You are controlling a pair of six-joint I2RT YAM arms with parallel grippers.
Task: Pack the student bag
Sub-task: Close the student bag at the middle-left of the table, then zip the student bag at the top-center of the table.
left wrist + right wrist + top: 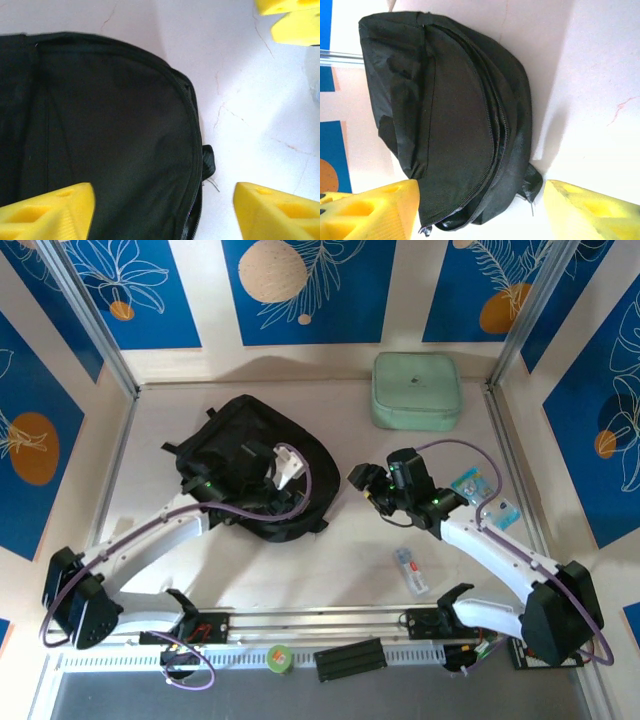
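Fingers (50,212) of my left gripper (165,212) stand wide apart and hold nothing. One hangs over the black cloth of the student bag (110,125), the other over bare table (260,125). The curved zip line runs between them, I think so that I can close on this seam or on its puller. My right gripper (482,210) is also spread and empty. It looks at the bag from the side, with the bag's rounded end between its fingers. The bag lies in the left half of the table, nearer the far edge than the near one. Its main zip looks open. A mint-green case (416,390) waits in the far right corner.
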